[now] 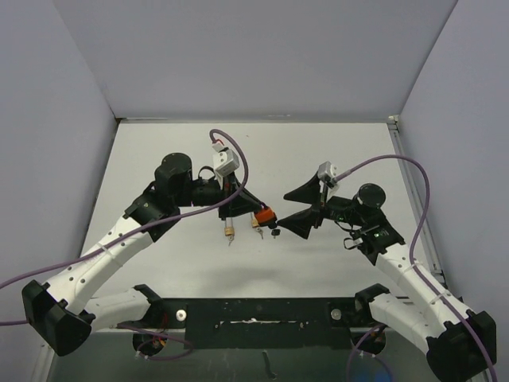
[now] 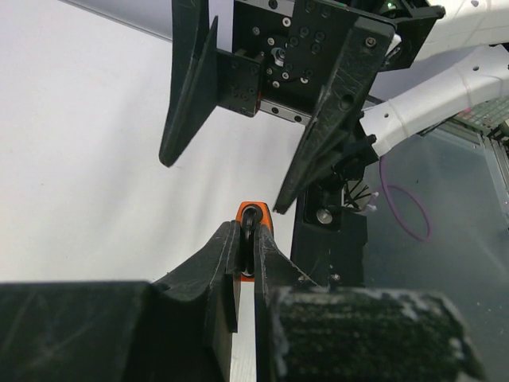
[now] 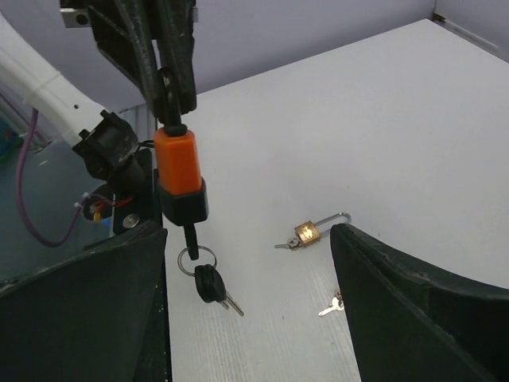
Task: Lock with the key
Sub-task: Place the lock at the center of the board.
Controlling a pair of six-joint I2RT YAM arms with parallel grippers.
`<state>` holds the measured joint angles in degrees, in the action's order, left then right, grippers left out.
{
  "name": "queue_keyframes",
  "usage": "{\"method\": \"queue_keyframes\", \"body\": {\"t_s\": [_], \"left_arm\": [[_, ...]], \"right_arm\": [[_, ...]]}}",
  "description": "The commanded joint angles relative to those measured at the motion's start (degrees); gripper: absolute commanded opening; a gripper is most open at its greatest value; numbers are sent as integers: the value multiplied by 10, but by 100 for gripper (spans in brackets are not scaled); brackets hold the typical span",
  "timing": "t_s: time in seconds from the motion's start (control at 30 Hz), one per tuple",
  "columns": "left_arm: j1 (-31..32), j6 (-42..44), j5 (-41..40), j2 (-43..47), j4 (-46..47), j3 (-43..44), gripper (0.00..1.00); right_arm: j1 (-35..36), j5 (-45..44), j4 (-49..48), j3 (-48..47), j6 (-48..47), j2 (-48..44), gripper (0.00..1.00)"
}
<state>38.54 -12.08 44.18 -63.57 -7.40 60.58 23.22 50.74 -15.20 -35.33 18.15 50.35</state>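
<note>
My left gripper (image 1: 253, 208) is shut on the shackle of an orange and black padlock (image 1: 263, 215), holding it above the table. The padlock (image 3: 179, 171) hangs with a black key (image 3: 189, 235) in its keyhole; a ring with a second black key (image 3: 211, 283) dangles below. In the left wrist view the orange body (image 2: 254, 239) shows between my shut fingers. My right gripper (image 1: 296, 209) is open wide, just right of the padlock and facing it, holding nothing.
A small brass padlock (image 3: 307, 231) with a key in it lies on the white table (image 1: 318, 151); it also shows in the top view (image 1: 230, 231). A second brass padlock with a key (image 3: 332, 305) in it lies near it. Purple cables trail off both arms.
</note>
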Motion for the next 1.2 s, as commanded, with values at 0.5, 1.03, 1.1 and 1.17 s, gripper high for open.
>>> {"method": "queue_keyframes", "body": {"t_s": [0.5,1.03,1.1,1.17], "left_arm": [[-5,-31,39,15,115,40,0],[-5,-44,52,3,134,39,0],[-5,-44,50,-1,138,38,0],[-5,-44,47,-4,140,38,0]], "right_arm": [[6,77,-145,22,74,26,80],[28,57,-165,21,79,44,63],[32,54,-166,21,78,48,62],[38,51,-168,21,77,52,58]]}}
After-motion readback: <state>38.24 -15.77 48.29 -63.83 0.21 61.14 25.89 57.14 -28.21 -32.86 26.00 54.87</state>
